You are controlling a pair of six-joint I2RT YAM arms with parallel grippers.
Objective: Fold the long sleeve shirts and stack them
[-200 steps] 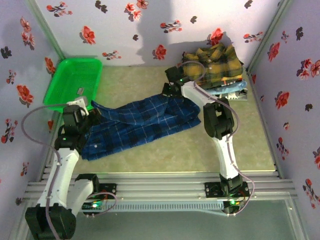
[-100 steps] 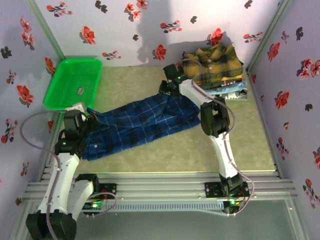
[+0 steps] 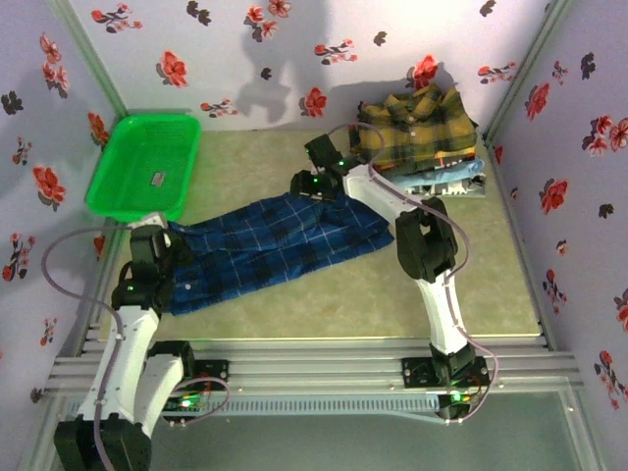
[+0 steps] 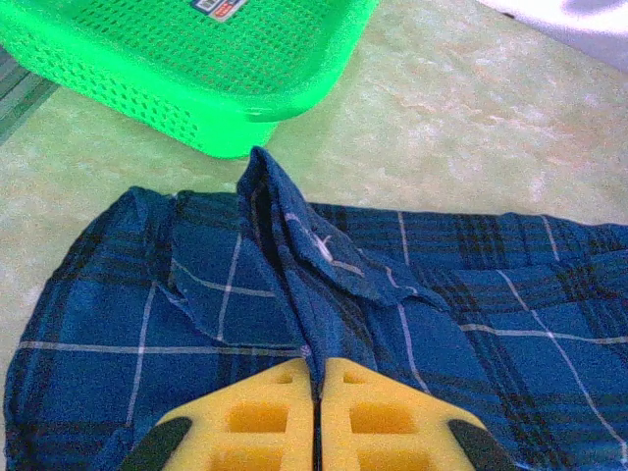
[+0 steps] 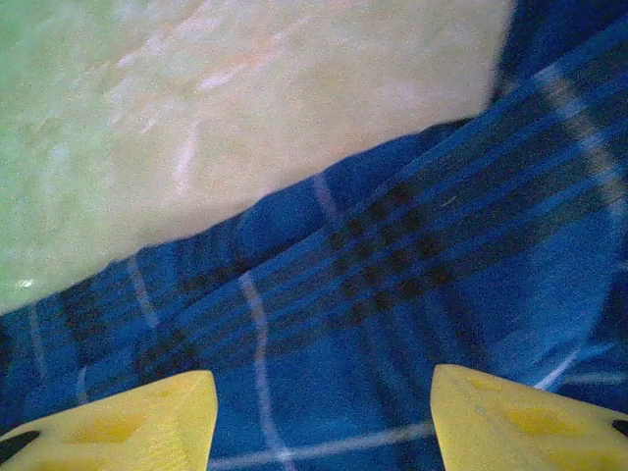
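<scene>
**Top external:** You have the dark blue plaid shirt (image 3: pixel 285 240) stretched lengthwise across the table (image 3: pixel 471 285), running between your two arms. Its collar end lies near the green basket (image 3: pixel 147 162). Your left gripper (image 3: pixel 169 257) sits on that end, and your right gripper (image 3: pixel 302 186) is over the far edge of the cloth. In the far right corner is the stack of folded shirts (image 3: pixel 422 132), mustard-yellow plaid on top. That is probably where this shirt goes once folded.

**Left wrist:** Your left gripper (image 4: pixel 316 368) is clenched. A ridge of cloth runs from beside the collar (image 4: pixel 294 231) straight into the seam between the pads. It looks like a pinch on the shirt, meant to anchor this end while the rest is laid out. The basket (image 4: pixel 196 78) stands just beyond the collar, not touching it.

**Right wrist:** Your right gripper (image 5: pixel 319 417) is released, jaws wide apart, with only flat shirt (image 5: pixel 392 265) below them. Bare table (image 5: pixel 245 98) shows past the cloth's edge. You appear placed to take a fresh hold there for the fold; whether the fingers touch the fabric cannot be told.
</scene>
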